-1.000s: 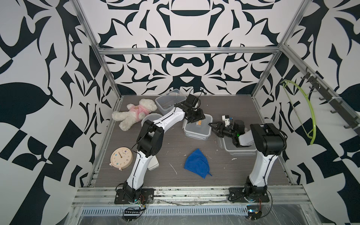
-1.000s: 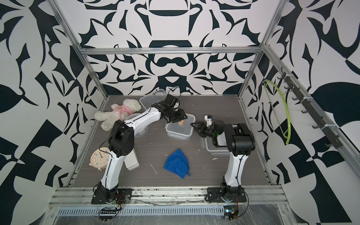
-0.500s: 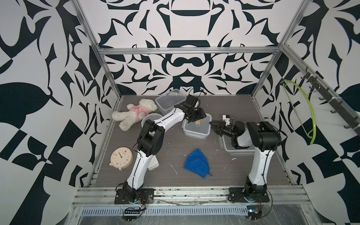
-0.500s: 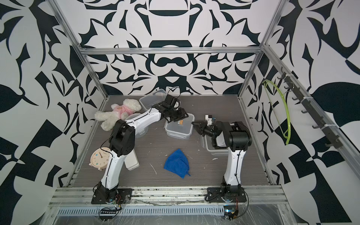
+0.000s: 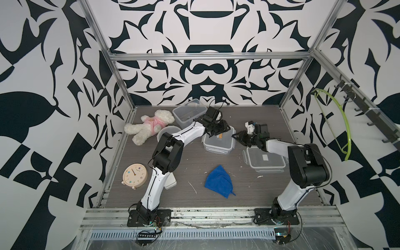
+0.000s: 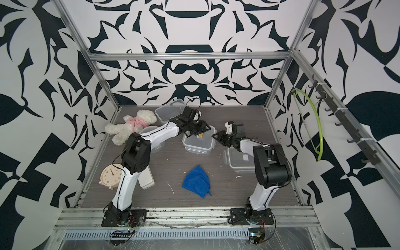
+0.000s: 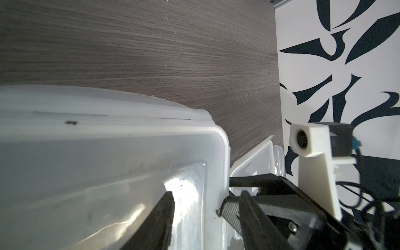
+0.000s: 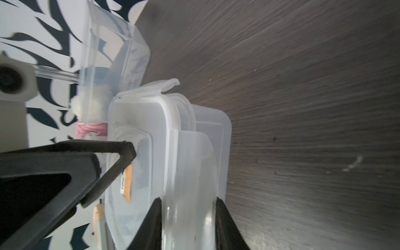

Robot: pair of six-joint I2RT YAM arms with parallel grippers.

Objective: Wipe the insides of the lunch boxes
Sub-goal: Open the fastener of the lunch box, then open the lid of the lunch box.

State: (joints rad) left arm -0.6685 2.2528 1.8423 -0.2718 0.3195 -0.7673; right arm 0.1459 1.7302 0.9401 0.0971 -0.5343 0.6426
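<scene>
Right end effector (image 8: 188,201) has closed onto smooth translucent clip flap (image 8: 192,168).

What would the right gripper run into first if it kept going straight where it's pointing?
The lidded lunch box: the right gripper seems clamped on its side clip, so contact is immediate.

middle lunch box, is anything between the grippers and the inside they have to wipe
Yes: the lid is on the lunch box, covering the inside. The left gripper rests open on that lid; the right gripper pinches the side clip. The blue cloth lies apart.
</scene>
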